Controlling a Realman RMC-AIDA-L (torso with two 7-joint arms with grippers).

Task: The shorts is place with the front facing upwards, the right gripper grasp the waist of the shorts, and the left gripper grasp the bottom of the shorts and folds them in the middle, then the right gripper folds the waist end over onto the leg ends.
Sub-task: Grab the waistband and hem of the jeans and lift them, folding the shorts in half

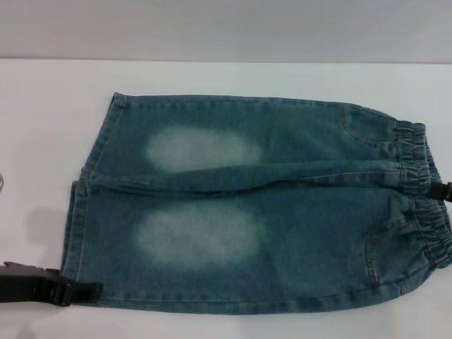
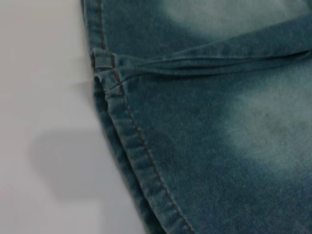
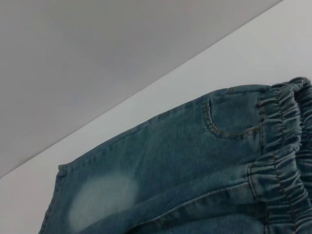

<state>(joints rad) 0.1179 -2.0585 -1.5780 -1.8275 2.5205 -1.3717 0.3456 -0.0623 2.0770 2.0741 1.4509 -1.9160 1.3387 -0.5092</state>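
Across the white table (image 1: 42, 127) lie faded blue denim shorts (image 1: 282, 212), flat, elastic waist (image 1: 424, 191) toward the right. Left gripper (image 1: 70, 291) sits at the near leg hem, right gripper (image 1: 445, 191) at the waistband; jaw openings can't be told. Soft, floppy cloth, so pinch the thick hem and gathered band.

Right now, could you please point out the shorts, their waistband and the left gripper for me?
shorts (image 1: 282, 233): head view, front of the nearer leg.
waistband (image 1: 417, 159): head view, gathered elastic at the right end.
left gripper (image 1: 74, 291): head view, black tip at the hem corner.
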